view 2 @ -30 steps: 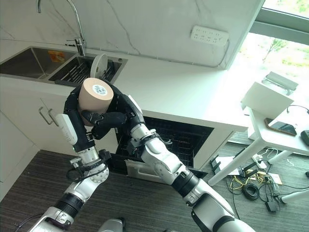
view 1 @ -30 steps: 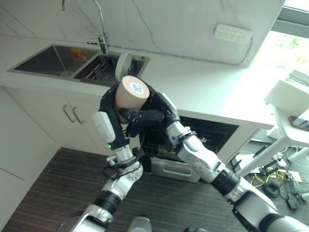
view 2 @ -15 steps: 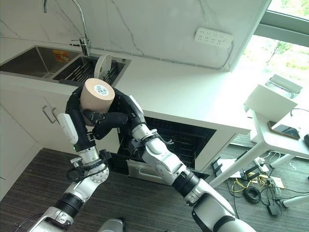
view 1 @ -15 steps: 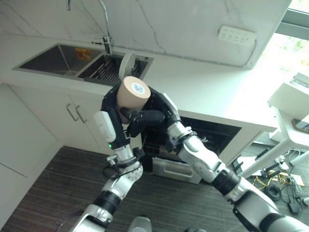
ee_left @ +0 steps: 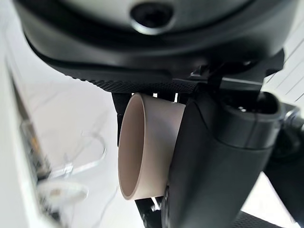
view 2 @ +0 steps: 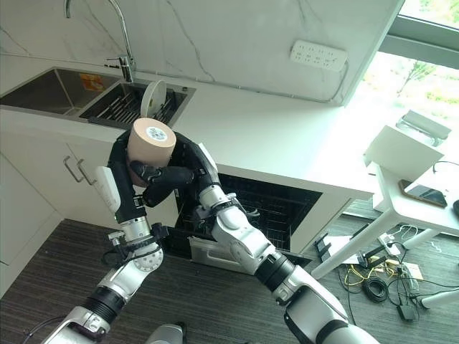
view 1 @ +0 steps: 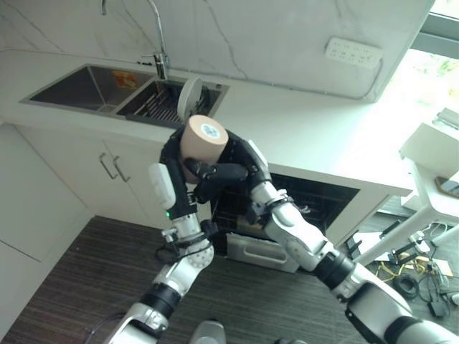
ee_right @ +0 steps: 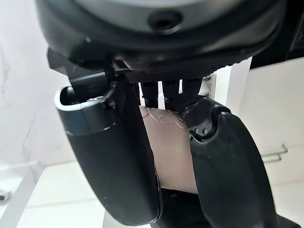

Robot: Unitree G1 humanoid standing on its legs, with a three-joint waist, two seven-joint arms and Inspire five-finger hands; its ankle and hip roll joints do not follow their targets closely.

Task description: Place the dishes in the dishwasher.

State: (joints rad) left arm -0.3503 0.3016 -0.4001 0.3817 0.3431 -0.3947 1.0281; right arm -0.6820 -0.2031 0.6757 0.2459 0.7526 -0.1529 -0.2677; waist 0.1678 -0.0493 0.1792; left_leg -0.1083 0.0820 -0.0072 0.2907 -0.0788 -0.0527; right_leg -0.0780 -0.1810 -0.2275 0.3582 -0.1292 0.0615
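Note:
A tan cup [view 1: 203, 137] is held upside down in front of the counter, its base with a round sticker facing up. My left hand [view 1: 172, 172] comes from below and curls round the cup's left side. My right hand [view 1: 235, 169] wraps the cup from the right, thumb across its front. The left wrist view shows the cup [ee_left: 142, 147] against that hand's thumb [ee_left: 213, 161]. In the right wrist view the cup [ee_right: 171, 152] sits between thumb [ee_right: 111, 156] and fingers. The open dishwasher [view 1: 308, 193] lies under the counter, behind and right of the hands.
A white plate [view 1: 188, 95] stands on edge in the sink's rack [view 1: 154, 107], just behind the cup. A faucet [view 1: 154, 32] rises over the double sink [view 1: 79, 86]. Cabinet doors [view 1: 107, 168] lie to the left, a white table [view 1: 430, 165] to the right.
The whole view shifted a little at first, so the camera moved. Since then both hands and the cup have drifted slightly to the right, the right hand closing on the cup.

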